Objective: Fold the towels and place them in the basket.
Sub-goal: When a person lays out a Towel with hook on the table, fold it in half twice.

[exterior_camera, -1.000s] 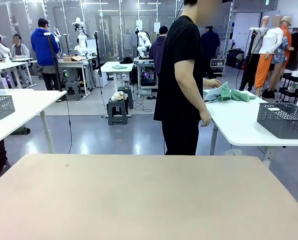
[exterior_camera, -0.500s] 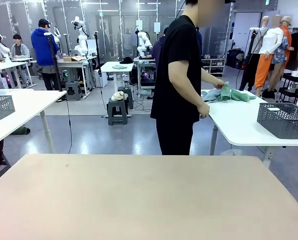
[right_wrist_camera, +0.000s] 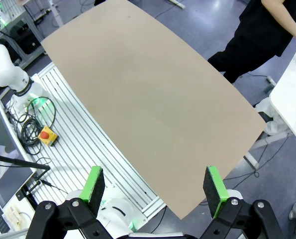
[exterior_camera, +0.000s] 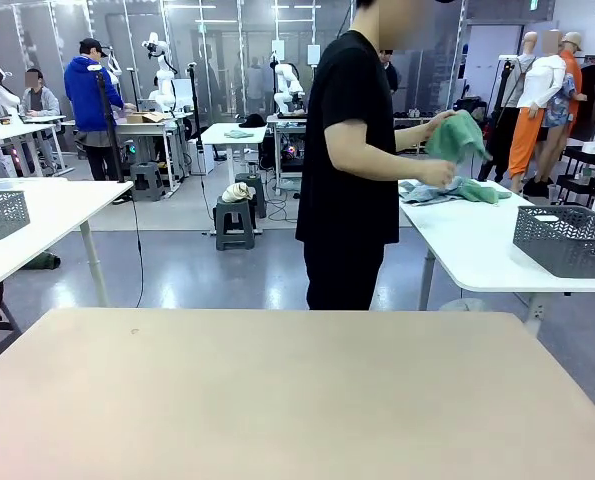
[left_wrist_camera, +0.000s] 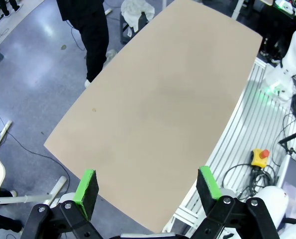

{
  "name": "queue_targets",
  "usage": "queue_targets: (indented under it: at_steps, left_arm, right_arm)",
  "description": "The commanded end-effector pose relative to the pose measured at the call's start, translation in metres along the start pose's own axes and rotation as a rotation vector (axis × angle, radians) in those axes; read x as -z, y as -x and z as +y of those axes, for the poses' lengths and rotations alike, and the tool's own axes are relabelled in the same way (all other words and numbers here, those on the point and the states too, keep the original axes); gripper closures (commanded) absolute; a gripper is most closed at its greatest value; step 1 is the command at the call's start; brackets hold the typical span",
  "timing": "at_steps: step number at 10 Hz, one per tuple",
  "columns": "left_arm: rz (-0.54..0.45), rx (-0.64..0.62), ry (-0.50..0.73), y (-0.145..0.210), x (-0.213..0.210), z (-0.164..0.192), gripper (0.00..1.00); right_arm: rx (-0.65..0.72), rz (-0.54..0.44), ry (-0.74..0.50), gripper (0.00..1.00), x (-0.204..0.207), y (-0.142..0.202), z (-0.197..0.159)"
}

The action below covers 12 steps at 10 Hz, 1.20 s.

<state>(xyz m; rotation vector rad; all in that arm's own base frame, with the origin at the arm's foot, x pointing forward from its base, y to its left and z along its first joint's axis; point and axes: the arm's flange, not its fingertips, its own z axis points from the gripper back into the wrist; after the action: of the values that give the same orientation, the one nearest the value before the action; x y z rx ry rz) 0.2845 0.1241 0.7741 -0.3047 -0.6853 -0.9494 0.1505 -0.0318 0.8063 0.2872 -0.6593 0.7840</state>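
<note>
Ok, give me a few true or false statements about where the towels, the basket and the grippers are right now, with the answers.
1. The left gripper and right gripper both hang open above the beige table. True.
2. The basket stands on the beige table. False: it stands on the white table at the right.
3. The person holds a mint green towel up over the white table. True.
4. The other towels lie in the basket. False: they lie heaped on the white table, outside it.

Free tabletop (exterior_camera: pixel 297 400); person (exterior_camera: pixel 349 170) beyond far edge
</note>
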Motion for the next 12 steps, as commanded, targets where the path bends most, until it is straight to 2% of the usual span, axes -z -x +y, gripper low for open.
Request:
queue_targets:
  at_steps: [1,12]
  left_arm:
    - [-0.003,0.001,0.002,-0.0005,0.0001,-0.0003,0.0]
    - [-0.003,0.001,0.002,-0.0005,0.0001,-0.0003,0.0]
  right_arm:
    - [-0.002,0.0,-0.002,0.0,0.0003,-0.0002,0.0]
    - [-0.002,0.0,-0.002,0.0,0.0003,-0.0002,0.0]
